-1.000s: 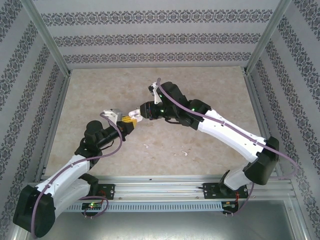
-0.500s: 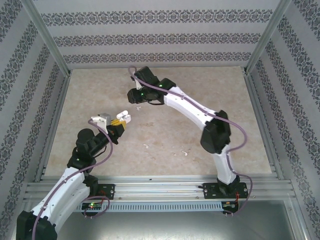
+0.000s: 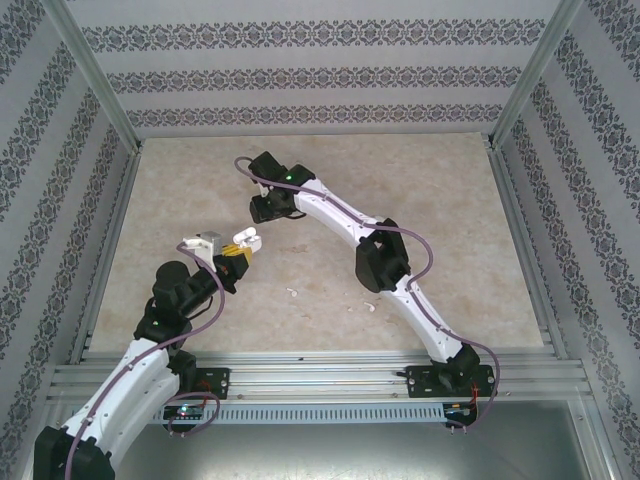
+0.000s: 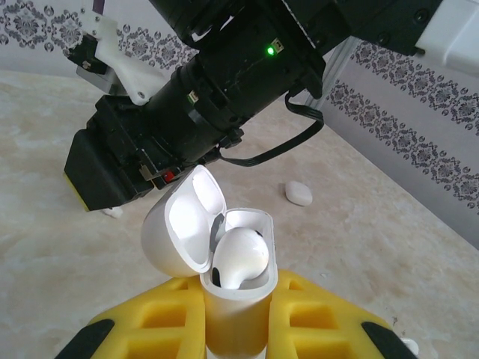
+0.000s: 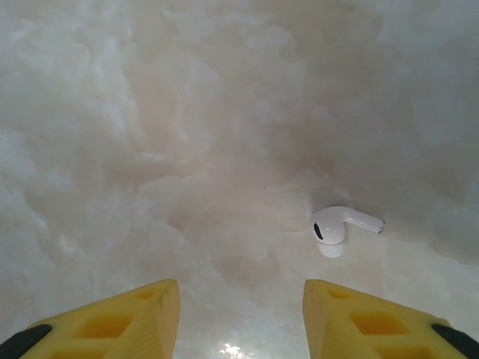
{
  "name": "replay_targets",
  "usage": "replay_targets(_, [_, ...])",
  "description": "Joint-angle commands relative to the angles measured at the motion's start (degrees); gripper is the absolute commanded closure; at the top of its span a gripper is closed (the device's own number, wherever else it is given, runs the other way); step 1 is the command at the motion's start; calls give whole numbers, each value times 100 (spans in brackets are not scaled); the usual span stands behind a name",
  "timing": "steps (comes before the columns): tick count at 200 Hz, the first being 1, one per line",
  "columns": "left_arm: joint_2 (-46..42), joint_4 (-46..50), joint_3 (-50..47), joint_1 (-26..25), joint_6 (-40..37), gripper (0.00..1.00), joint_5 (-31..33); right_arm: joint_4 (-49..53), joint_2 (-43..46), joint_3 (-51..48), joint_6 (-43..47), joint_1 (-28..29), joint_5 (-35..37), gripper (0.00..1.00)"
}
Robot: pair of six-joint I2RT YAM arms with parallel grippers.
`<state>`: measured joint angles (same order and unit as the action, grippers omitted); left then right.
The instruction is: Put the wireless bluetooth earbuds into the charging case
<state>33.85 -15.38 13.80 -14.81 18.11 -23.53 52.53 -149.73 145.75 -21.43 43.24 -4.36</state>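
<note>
Well, the left gripper (image 4: 236, 333) is clamped on the open charging case (image 4: 233, 303), one earbud (image 4: 241, 258) seated inside. The right gripper (image 5: 241, 299) has its jaws apart over the table (image 5: 150, 112), a loose earbud (image 5: 334, 228) lying just ahead.

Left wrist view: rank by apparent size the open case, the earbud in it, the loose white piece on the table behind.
1. open case, lid included.
2. earbud seated in it.
3. loose white piece: looks smallest, but lies farther away, so real size versus the earbud is unsure.
</note>
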Motion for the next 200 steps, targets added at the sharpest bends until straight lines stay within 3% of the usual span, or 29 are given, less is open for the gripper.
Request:
replay_targets(1, [51,-163,-43,84,123,99,-133,9,-77,-2,-44,-77,138,53])
replay_targets(139, [207,-393,-44,92,227,99,-288,-340,-683,10,30,-115,691,55])
replay_targets(200, [219,-424,-44,87,251,99,-345,-305,-688,-136,-48,-127,686,75])
